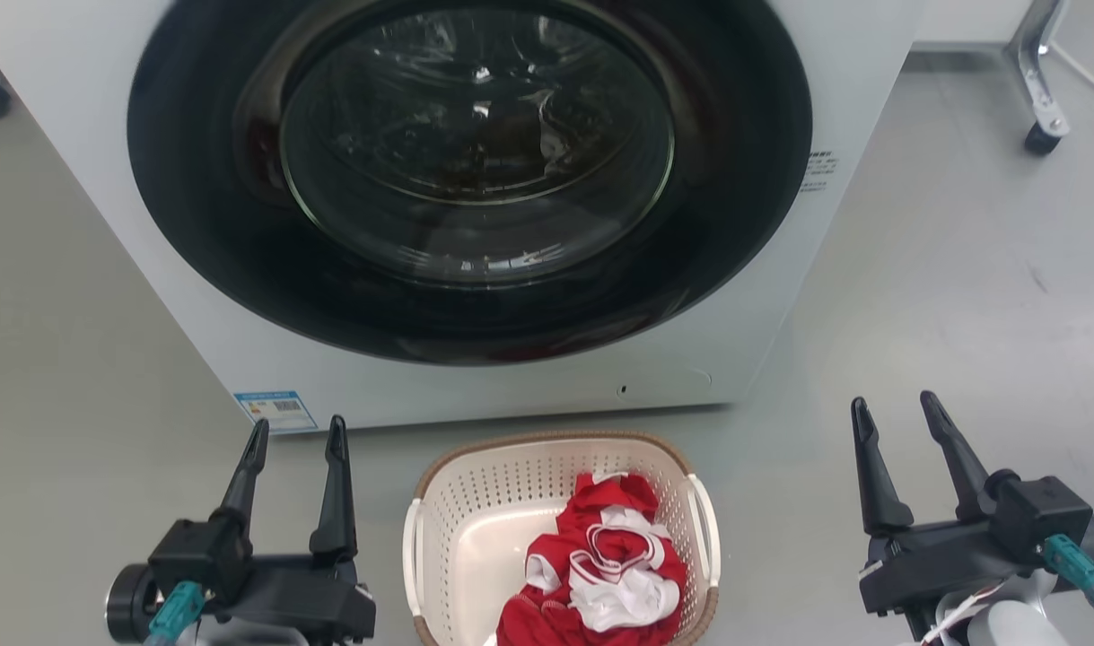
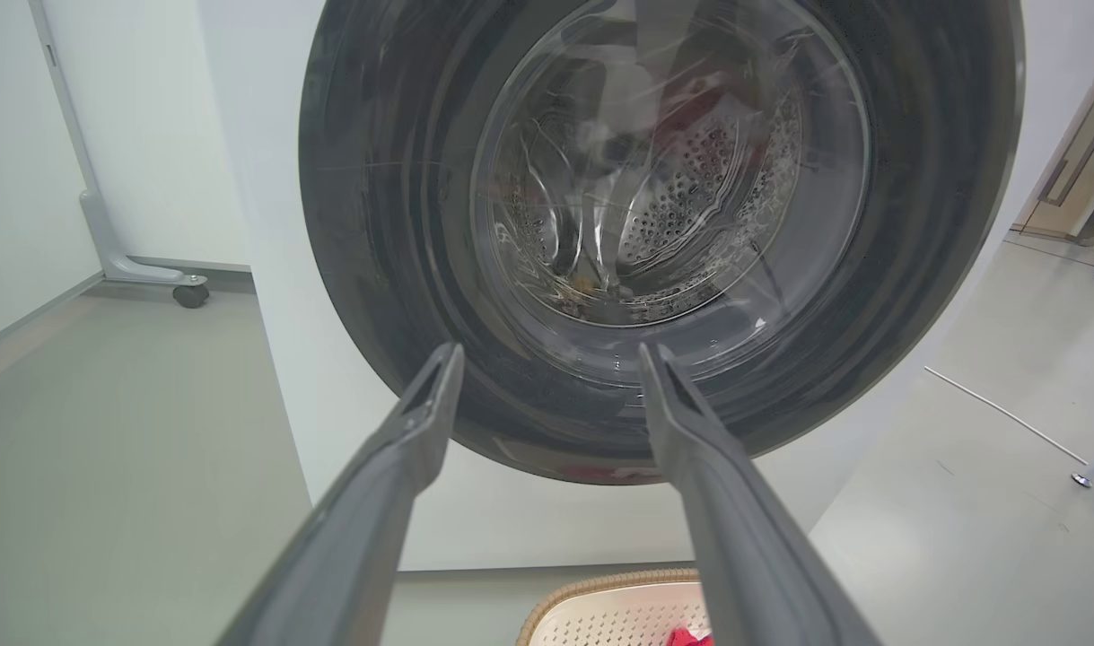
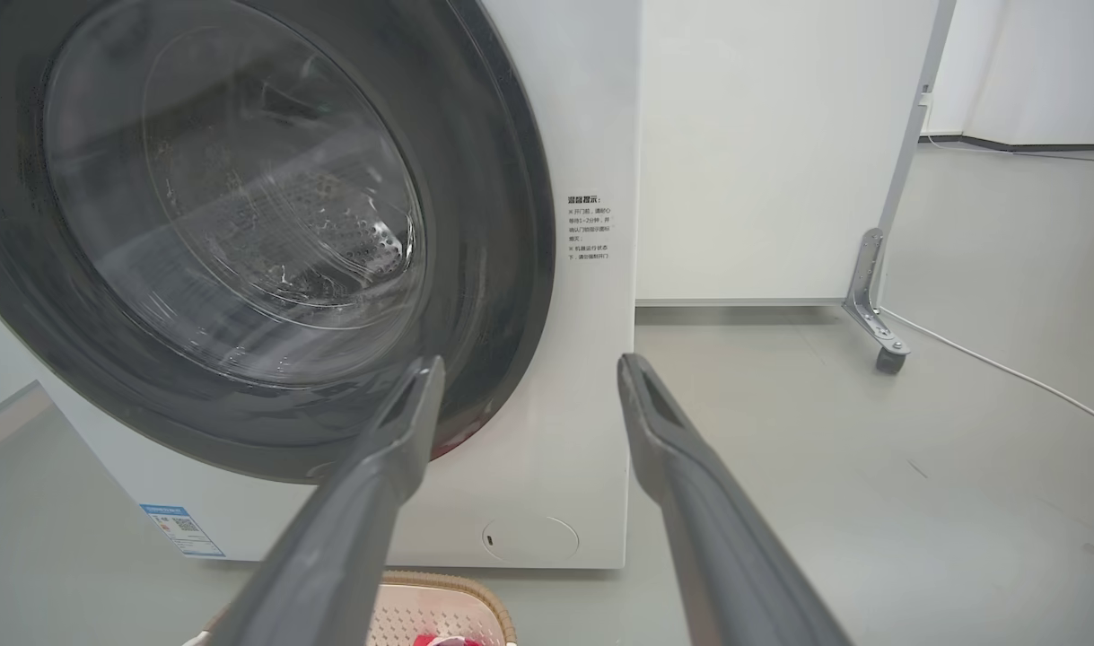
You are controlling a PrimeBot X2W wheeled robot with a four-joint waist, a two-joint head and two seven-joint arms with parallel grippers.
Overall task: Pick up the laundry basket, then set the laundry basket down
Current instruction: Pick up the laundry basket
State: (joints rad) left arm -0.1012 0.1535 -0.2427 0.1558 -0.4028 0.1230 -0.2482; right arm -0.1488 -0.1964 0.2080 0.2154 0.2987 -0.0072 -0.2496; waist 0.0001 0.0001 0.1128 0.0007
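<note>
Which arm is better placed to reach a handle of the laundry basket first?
Left, probably. The left end effector is open and nearer its side handle of the laundry basket; the right end effector, also open, stands farther out.

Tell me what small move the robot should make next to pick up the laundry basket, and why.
Probably bring both arms inward and down toward the side handles of the laundry basket. The left gripper and right gripper are open, empty, and well out to either side of it; it sits on the floor before the washing machine.
</note>
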